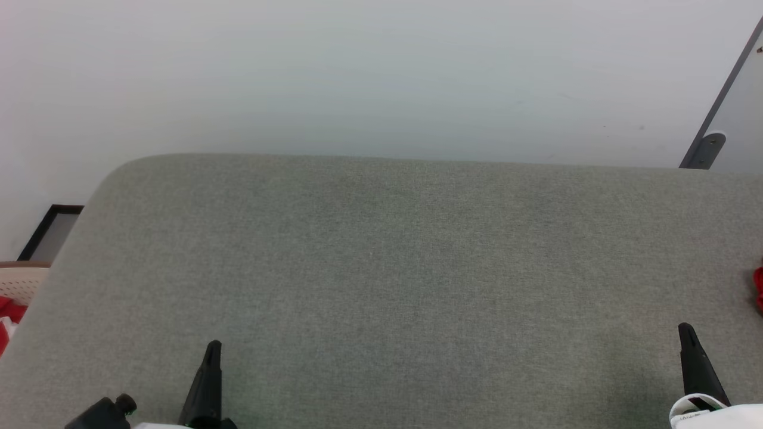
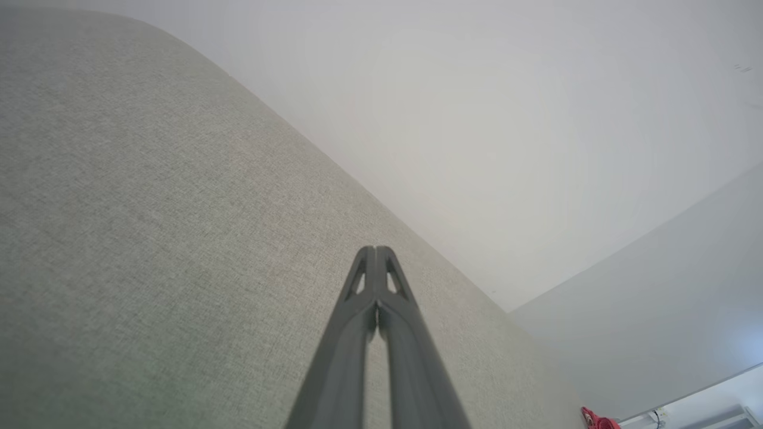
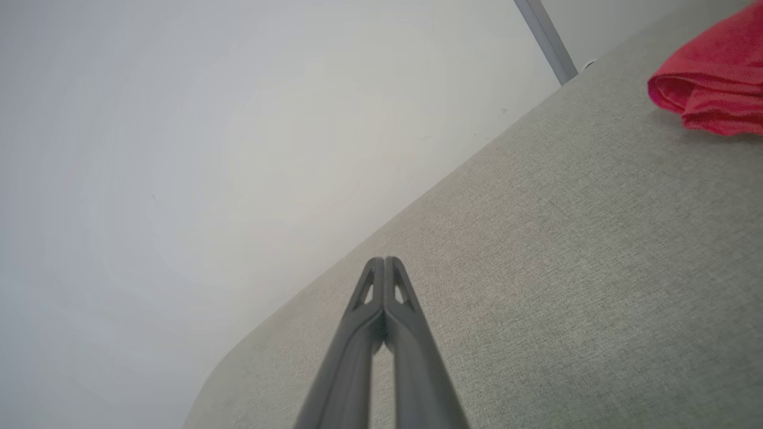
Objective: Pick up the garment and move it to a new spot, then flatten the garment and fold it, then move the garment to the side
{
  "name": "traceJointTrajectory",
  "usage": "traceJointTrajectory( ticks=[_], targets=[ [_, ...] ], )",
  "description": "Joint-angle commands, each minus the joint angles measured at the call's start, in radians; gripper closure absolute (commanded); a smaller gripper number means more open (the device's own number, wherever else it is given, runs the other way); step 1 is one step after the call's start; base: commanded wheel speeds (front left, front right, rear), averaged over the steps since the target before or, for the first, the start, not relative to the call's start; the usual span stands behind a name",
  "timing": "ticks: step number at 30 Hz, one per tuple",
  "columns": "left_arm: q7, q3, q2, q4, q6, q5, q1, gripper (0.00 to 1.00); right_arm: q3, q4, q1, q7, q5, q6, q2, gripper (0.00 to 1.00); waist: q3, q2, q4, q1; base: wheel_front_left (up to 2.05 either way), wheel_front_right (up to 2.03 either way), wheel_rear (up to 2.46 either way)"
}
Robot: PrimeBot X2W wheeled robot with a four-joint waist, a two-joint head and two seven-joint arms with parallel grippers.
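A sliver of the red garment [image 1: 758, 289] peeks in at the right edge of the head view, lying on the grey fabric surface [image 1: 381, 268]. The right wrist view shows a bunched red fold of the garment [image 3: 712, 89] at its upper right, well off to the side of my right gripper [image 3: 384, 260], which is shut with nothing in it. A small red bit of the garment [image 2: 599, 420] sits at the far end of the surface in the left wrist view. My left gripper [image 2: 375, 249] is shut and empty. Both grippers, left [image 1: 213, 345] and right [image 1: 685, 328], hover near the front edge.
A pale wall rises behind the surface's far edge. A dark-framed glass panel [image 1: 724, 101] stands at the back right. Off the left side sit a beige perforated basket [image 1: 21, 280] holding red cloth and a black-framed object [image 1: 50, 229] on the floor.
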Motion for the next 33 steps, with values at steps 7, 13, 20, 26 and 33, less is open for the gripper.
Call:
traceJointTrajectory(
  ticks=[7,13,20,26,33],
  targets=[
    [0.027,0.012,-0.003,0.005,-0.001,-0.098,-0.039,1.0,-0.009,0.005,-0.038,0.024,0.094,0.0,0.005,1.0,0.002,0.0,-0.005,0.0,0.0,0.0,0.0],
    [0.045,0.018,-0.007,0.016,-0.001,-0.166,-0.055,1.0,-0.01,0.016,-0.051,0.042,0.158,-0.001,0.012,1.0,0.004,0.0,-0.009,0.0,0.0,0.0,0.0],
    [0.066,0.026,-0.012,0.029,-0.001,-0.24,-0.073,1.0,-0.011,0.029,-0.065,0.062,0.228,-0.001,0.019,1.0,0.007,0.0,-0.014,0.0,0.0,0.0,0.0],
    [0.083,0.032,-0.016,0.039,-0.002,-0.299,-0.086,1.0,-0.012,0.039,-0.075,0.077,0.284,-0.001,0.024,1.0,0.009,0.0,-0.018,0.0,0.0,0.0,0.0],
    [0.102,0.039,-0.022,0.051,-0.002,-0.364,-0.101,1.0,-0.013,0.05,-0.09,0.096,0.346,-0.001,0.031,1.0,0.011,0.0,-0.022,0.0,0.0,0.0,0.0]
  ],
)
